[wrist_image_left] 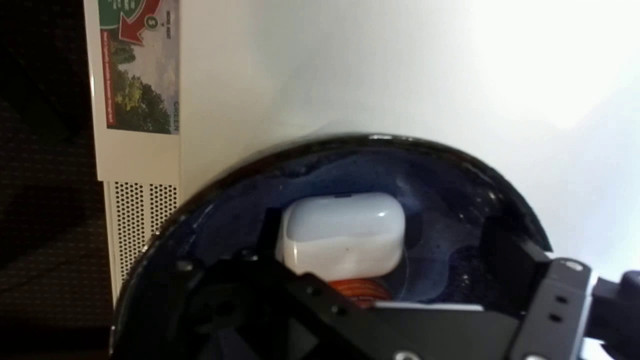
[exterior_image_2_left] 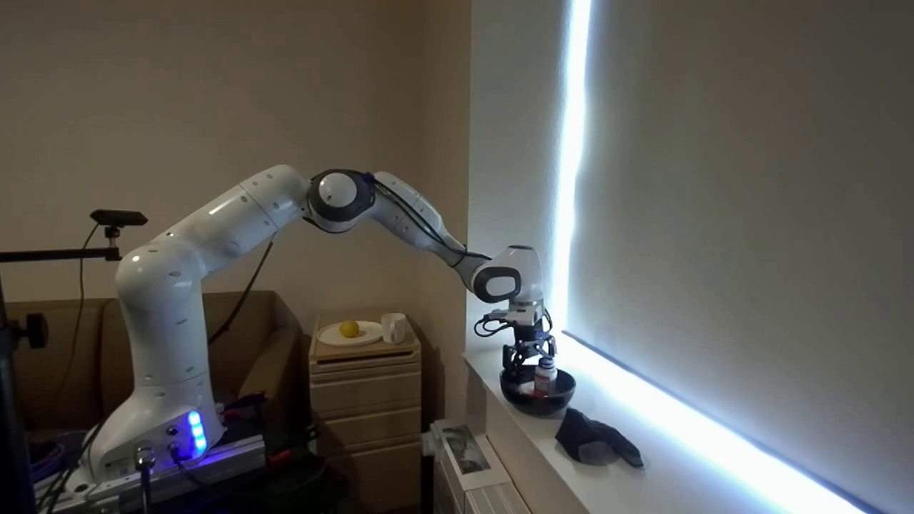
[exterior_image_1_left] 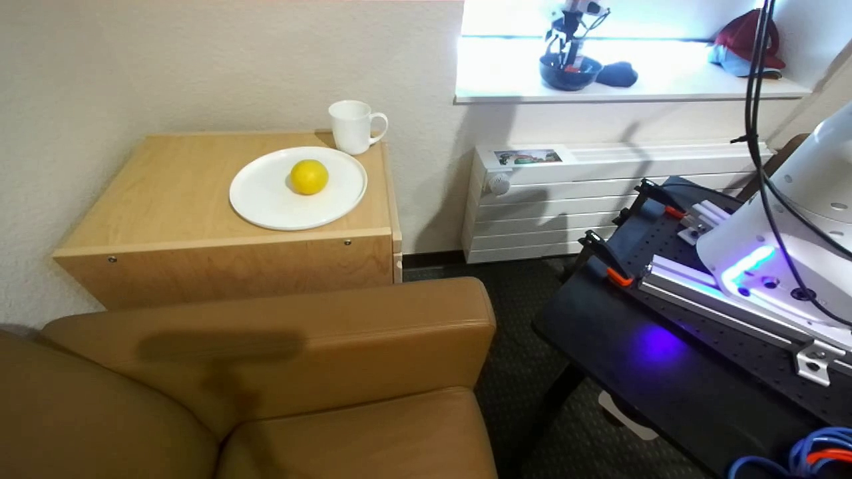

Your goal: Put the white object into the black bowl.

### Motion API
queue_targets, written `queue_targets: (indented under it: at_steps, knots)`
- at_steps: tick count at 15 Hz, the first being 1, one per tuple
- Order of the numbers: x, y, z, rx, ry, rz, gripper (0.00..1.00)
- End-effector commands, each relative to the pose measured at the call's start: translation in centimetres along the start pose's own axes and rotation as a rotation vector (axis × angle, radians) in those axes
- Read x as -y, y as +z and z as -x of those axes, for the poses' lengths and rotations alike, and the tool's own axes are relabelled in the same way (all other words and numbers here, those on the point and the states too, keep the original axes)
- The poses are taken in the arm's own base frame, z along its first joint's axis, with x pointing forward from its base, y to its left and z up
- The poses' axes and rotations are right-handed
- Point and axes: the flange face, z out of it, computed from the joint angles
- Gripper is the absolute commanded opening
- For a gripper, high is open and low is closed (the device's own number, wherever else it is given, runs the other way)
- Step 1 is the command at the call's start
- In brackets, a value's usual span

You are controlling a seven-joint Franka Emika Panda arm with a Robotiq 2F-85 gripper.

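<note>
The black bowl [exterior_image_1_left: 560,78] stands on the white window sill. It also shows in an exterior view [exterior_image_2_left: 537,407] and the wrist view [wrist_image_left: 442,270]. The white object [wrist_image_left: 345,235], a small glossy rounded case, lies inside the bowl. My gripper [wrist_image_left: 385,244] points down into the bowl with its fingers apart. One finger is close beside the case's left end; I cannot tell if it touches. A wide gap separates the case from the right finger. The gripper also shows in both exterior views [exterior_image_1_left: 563,58] [exterior_image_2_left: 528,365].
A white bottle [exterior_image_2_left: 545,378] with an orange label and dark cap stands at the bowl. An orange item [wrist_image_left: 361,289] shows below the case. A dark cloth [exterior_image_2_left: 596,437] lies beside the bowl. A red cap [exterior_image_1_left: 747,41] is farther along the sill. A radiator [exterior_image_1_left: 532,213] is below.
</note>
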Motion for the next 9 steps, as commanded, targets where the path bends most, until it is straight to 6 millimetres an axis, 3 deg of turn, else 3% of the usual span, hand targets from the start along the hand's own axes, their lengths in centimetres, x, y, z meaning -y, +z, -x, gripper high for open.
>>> queue_targets:
  at_steps: [1,5,9]
  knots:
    - [1.2,-5.2,0.8,0.116,0.009,-0.06,1.0]
    - [2.1,-12.0,1.0,0.205,-0.004,-0.179,1.0]
    - [0.9,-19.7,1.3,0.364,-0.124,-0.306,1.0]
